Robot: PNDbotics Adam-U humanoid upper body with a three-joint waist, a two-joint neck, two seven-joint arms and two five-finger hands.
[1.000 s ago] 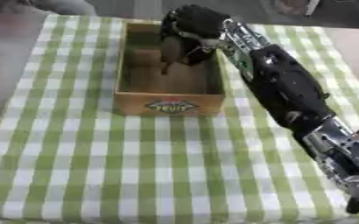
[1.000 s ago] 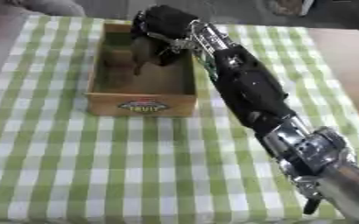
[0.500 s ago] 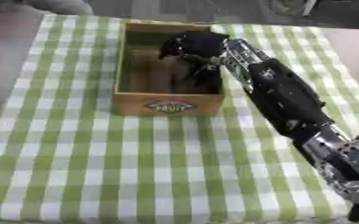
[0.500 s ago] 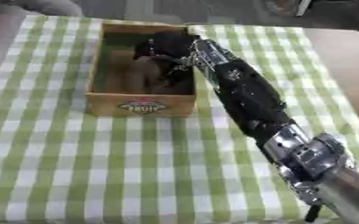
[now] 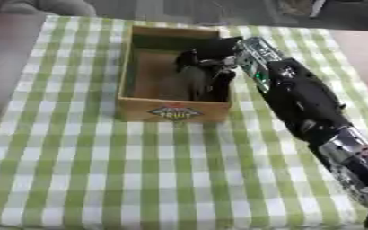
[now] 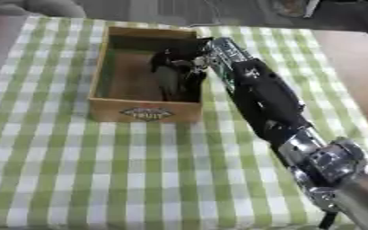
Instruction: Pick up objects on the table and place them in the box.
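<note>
We have our right hand (image 5: 205,67) reaching from the counter's right side over the right wall of the box (image 5: 130,76), which stands toward the far edge of the counter. The hand is down inside the box, fingers pointing at its floor, and we judge it is there to set something down low rather than drop it from above. A grey object sits low among the fingers near the box's right wall, distinct from the dark fingers themselves, but we cannot tell whether the hand grasps it or has let it go. The forearm lies across the rim, which keeps the wrist angled steeply enough for the fingers to reach the bottom. The box floor to the left of the hand looks bare brown. Our left hand shows in neither view.

The counter is covered by a green and white checked cloth (image 5: 77,170) lying flat. We see no other loose objects on the cloth. The box's near wall carries a diamond-shaped label (image 6: 146,113). Beyond the far edge the room is dim, with a grey rounded shape at the far left corner and bare reddish counter outside the cloth on either side.
</note>
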